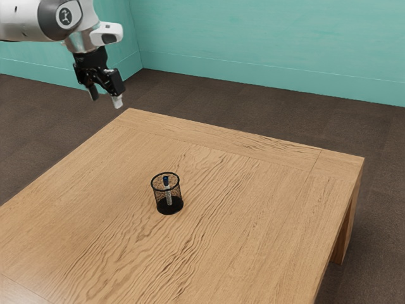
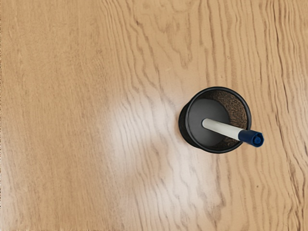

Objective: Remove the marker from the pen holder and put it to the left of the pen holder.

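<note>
Pen holder (image 2: 204, 108) is black mesh. Marker (image 2: 228, 130) has white barrel (image 2: 219, 127), dark blue cap (image 2: 250, 138). Table (image 1: 253, 221) shows tan, wavy grain. Wall (image 1: 266, 44) is teal.

I make out a room, home or office unclear. Teal walls (image 1: 266, 44), brown carpet (image 1: 266, 113), 1 wooden table (image 1: 253, 215).

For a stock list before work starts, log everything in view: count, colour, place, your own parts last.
marker: one, whitish with a blue end, leaning inside the pen holder, blue end up
pen holder: one, black mesh, upright on the table
table: one, light brown wood, under the pen holder
floor: one, dark brown, under the table
walls: two, teal, behind the table, meeting in a corner
arm: one, white, exterior view's upper left
gripper: one, black, at the arm's end, open
</note>
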Controlling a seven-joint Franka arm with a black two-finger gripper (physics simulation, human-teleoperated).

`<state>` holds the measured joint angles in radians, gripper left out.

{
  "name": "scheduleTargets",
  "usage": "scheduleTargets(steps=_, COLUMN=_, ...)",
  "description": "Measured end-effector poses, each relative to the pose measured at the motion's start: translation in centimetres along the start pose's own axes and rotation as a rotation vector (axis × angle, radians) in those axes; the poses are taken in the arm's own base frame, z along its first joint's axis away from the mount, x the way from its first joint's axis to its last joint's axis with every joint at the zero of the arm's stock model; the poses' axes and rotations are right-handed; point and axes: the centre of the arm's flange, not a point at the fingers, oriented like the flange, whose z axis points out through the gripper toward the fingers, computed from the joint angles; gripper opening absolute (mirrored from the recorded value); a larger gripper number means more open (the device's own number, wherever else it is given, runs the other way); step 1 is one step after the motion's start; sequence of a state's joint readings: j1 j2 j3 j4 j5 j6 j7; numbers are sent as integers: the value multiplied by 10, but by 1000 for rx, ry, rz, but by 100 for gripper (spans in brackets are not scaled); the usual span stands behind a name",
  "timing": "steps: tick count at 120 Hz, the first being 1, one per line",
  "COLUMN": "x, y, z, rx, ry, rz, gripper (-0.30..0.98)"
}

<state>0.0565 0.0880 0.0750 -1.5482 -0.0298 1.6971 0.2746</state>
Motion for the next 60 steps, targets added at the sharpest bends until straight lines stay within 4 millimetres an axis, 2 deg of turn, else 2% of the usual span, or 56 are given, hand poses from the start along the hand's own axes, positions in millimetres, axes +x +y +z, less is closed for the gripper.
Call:
scheduleTargets(steps=23, x=1, y=-2, z=5, rx=1, ry=-11, rz=-20, gripper=69)
scheduleTargets(steps=37, x=8, y=1, z=31, rx=11, ry=-59, rz=-15, gripper=69)
scheduleTargets(steps=42, x=11, y=17, z=37, rx=39, ry=-78, rz=25, gripper=69)
scheduleTargets(steps=48, x=15, y=47, z=51, rx=66, ry=-99, rz=101, gripper=69)
scheduleTargets(steps=55, x=20, y=82, z=74, rx=88, ry=-109, rz=203, gripper=69)
scheduleTargets(steps=60, x=18, y=97, z=98, rx=97, ry=-117, rz=262, gripper=69)
